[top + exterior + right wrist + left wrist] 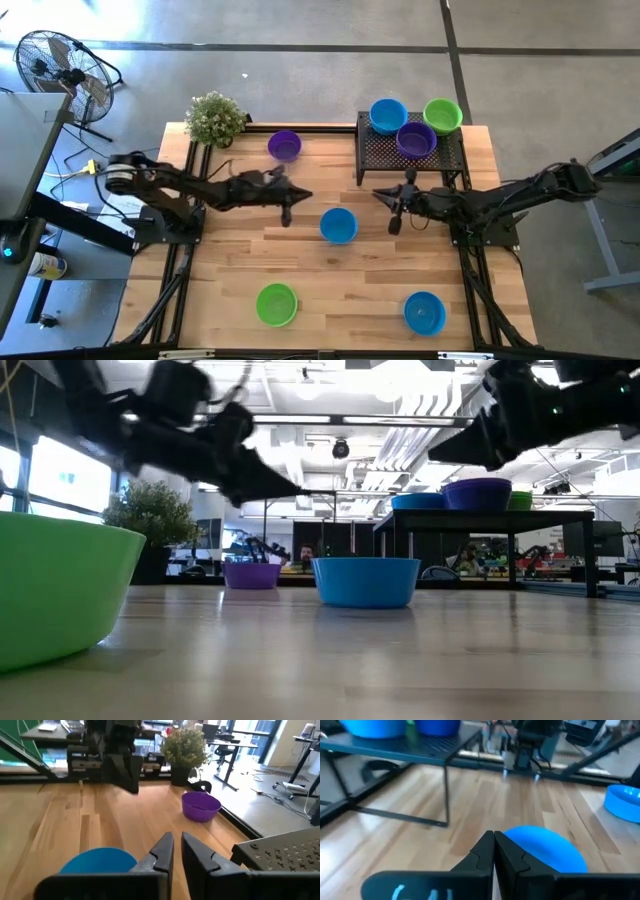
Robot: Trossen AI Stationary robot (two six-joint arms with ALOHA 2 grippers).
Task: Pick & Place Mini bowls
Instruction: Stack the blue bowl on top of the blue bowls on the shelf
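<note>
Three small round plastic bowls are already set on the black mesh metal stand. Between the clenched, empty left gripper and slightly parted, empty right gripper, a blue bowl waits; three more are left.

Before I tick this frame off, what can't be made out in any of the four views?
- Stand: the bowls hide their own contact; nested or merely touching is unclear.
- Blue bowl at table centre: the left pincer covers its near side in the left wrist view.
- Green bowl: cut off by the low view's edge.
- Room beyond the table: too small in the low view.
</note>
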